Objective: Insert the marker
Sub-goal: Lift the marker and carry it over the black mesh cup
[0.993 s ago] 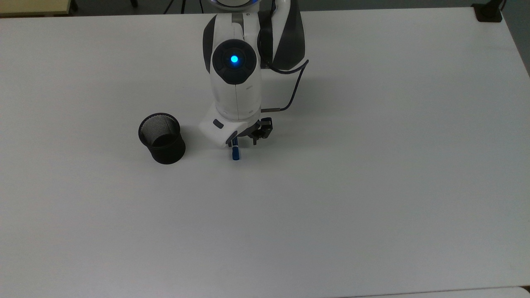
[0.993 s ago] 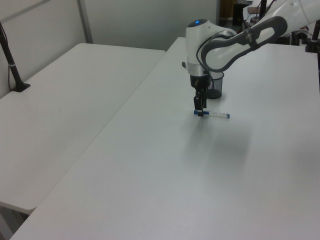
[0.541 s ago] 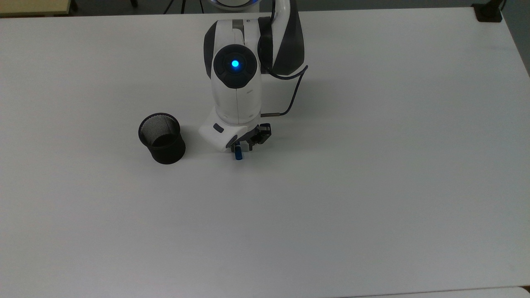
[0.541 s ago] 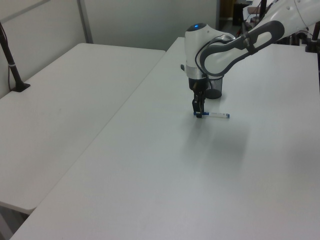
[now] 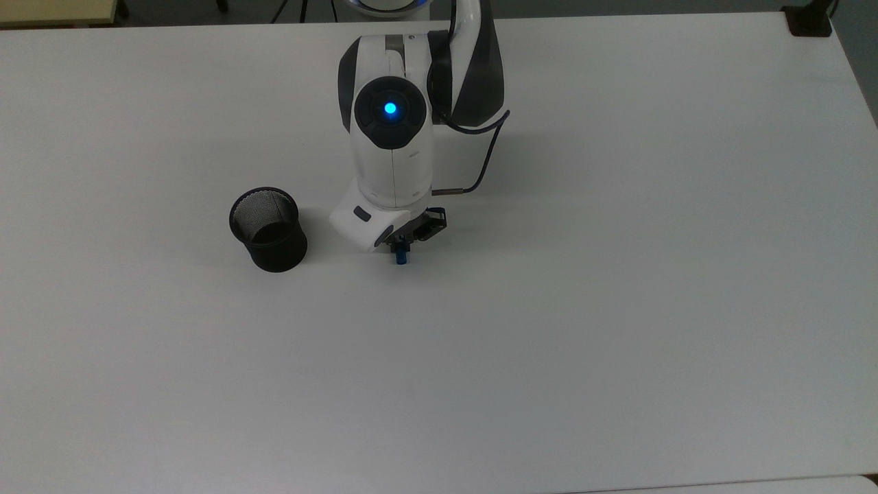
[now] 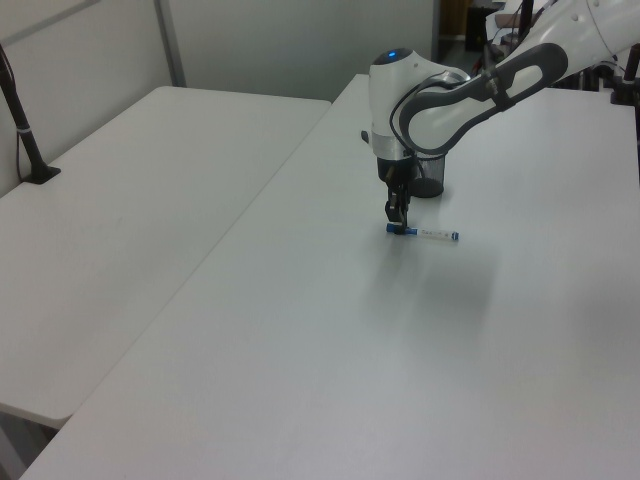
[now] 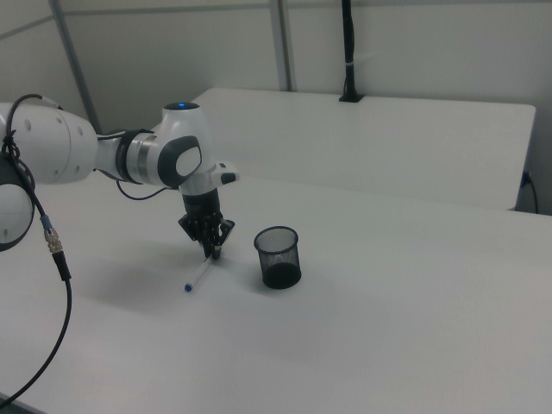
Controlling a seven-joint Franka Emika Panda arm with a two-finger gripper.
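Well, starting at the top view's left, the black mesh cup [image 5: 267, 230] stands upright on the white table [image 5: 617, 309], mouth open to the ceiling. The gripper [image 5: 405, 241] is near it on the top view's right but clearly apart from it, pointing straight down, its tips at the tabletop.

The marker [image 6: 430, 234] lies flat on the table directly under the gripper. The fingers look pressed in on its blue cap end, pinching it, and the barrel is not lifted at all.

What matters for the next move, I'd say, is that the grip sits at one end and not at the middle. In the left view the white barrel runs from the gripper toward the left view's right, ending in a small blue tip. Lifted from there, I'd expect the pen to hang or swing from the cap, which could suit dropping it tip-first into the cup, so long as the pinch holds. The cup's mouth lies to the top view's left of the gripper, so the carry is a short sideways one after the lift.

From above, the arm's white wrist covers nearly all of the pen; only a blue stub pokes out below the fingers. The left and right views give its full length on the table, and the right view shows open table between pen and cup.
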